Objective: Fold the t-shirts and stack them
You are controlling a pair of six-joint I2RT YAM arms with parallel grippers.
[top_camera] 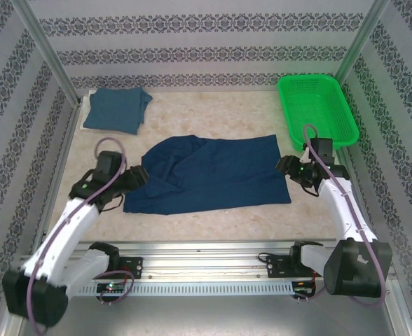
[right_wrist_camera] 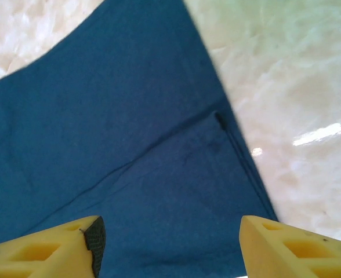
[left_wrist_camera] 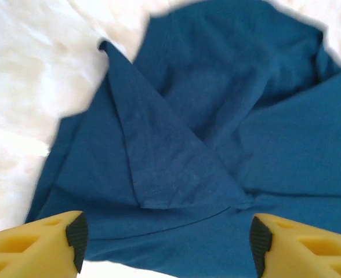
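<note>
A dark navy t-shirt (top_camera: 209, 173) lies spread across the middle of the table, its left part rumpled with a sleeve folded over (left_wrist_camera: 164, 156). No print shows on it. A lighter teal-blue t-shirt (top_camera: 116, 110) lies folded at the far left corner. My left gripper (top_camera: 137, 177) is open at the navy shirt's left edge, its yellow fingers (left_wrist_camera: 43, 246) wide apart over the cloth. My right gripper (top_camera: 287, 168) is open at the shirt's right edge (right_wrist_camera: 159, 174), nothing between its fingers (right_wrist_camera: 292, 249).
A green plastic mesh basket (top_camera: 317, 108) stands at the far right corner, just behind my right arm. Patterned walls and metal posts enclose the table. Bare marbled tabletop (top_camera: 213, 115) lies between the two shirts and along the front edge.
</note>
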